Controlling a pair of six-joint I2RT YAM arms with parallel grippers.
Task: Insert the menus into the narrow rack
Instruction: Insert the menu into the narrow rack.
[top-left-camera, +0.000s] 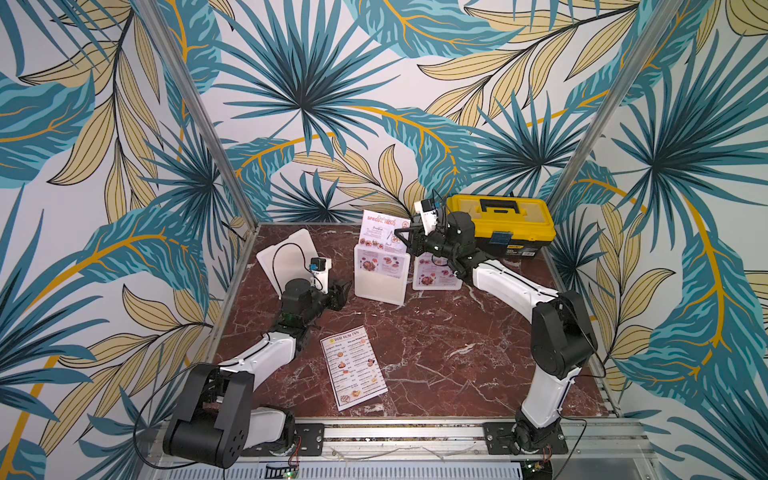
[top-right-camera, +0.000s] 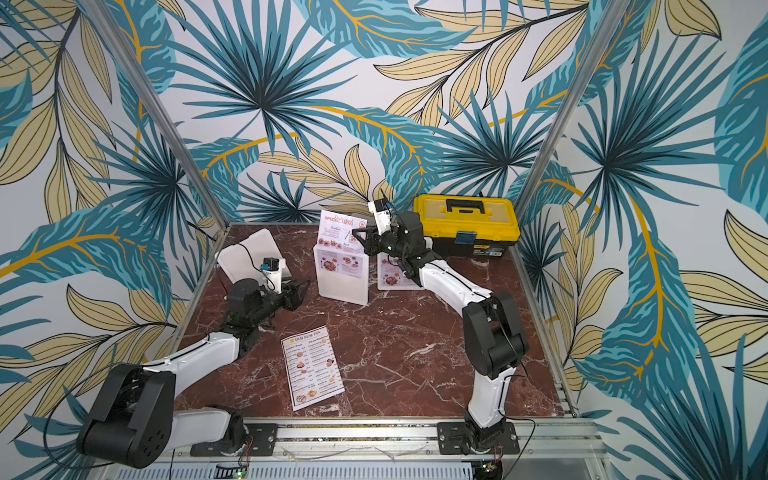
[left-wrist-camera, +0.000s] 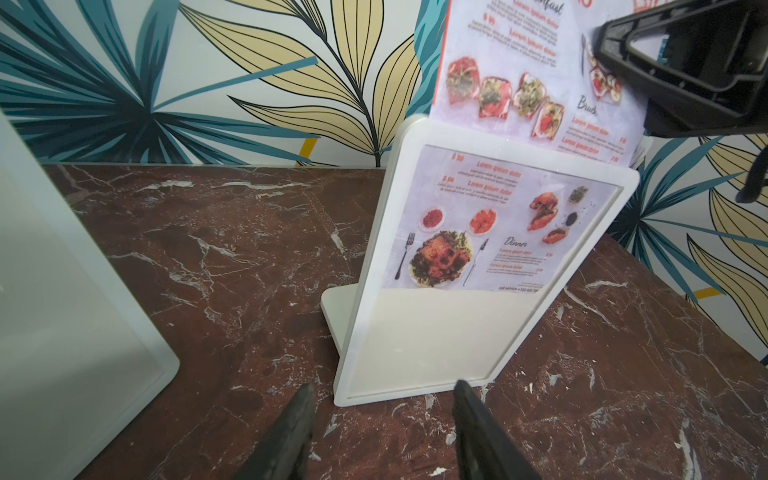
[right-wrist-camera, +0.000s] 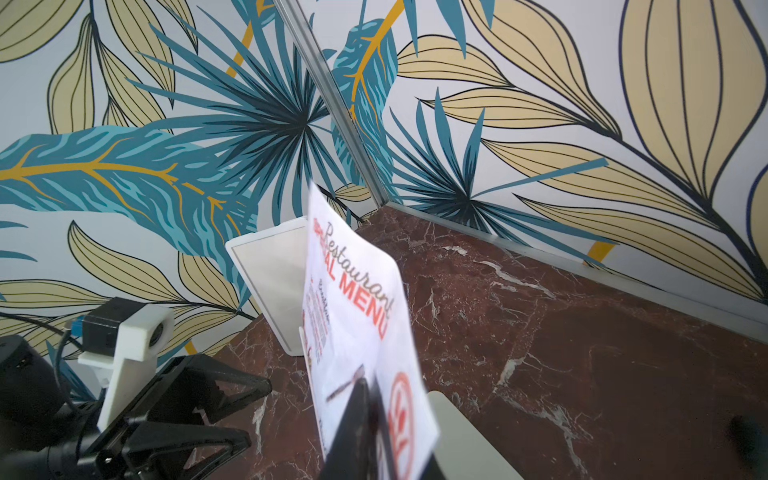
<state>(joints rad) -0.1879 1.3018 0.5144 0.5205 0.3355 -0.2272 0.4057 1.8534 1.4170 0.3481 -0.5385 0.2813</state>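
Observation:
A red-titled special menu (top-left-camera: 381, 227) (top-right-camera: 340, 227) stands in the slot of the middle white rack (top-left-camera: 379, 291) (top-right-camera: 343, 291), its upper half sticking out above the top. Its lower edge shows halfway down the rack's window (left-wrist-camera: 457, 332). My right gripper (top-left-camera: 402, 237) (right-wrist-camera: 368, 386) is shut on this menu's upper right edge. A second special menu sits in the rack to the right (top-left-camera: 436, 272). The white "DIM SUM INN" menu (top-left-camera: 353, 368) (top-right-camera: 312, 368) lies flat near the table's front. My left gripper (top-left-camera: 343, 291) (left-wrist-camera: 382, 399) is open and empty, just left of the middle rack's base.
An empty white rack (top-left-camera: 286, 255) (right-wrist-camera: 270, 274) leans at the back left, behind my left arm. A yellow and black toolbox (top-left-camera: 500, 222) stands at the back right, close behind my right arm. Leaf-patterned walls close in the marble table (top-left-camera: 436, 353).

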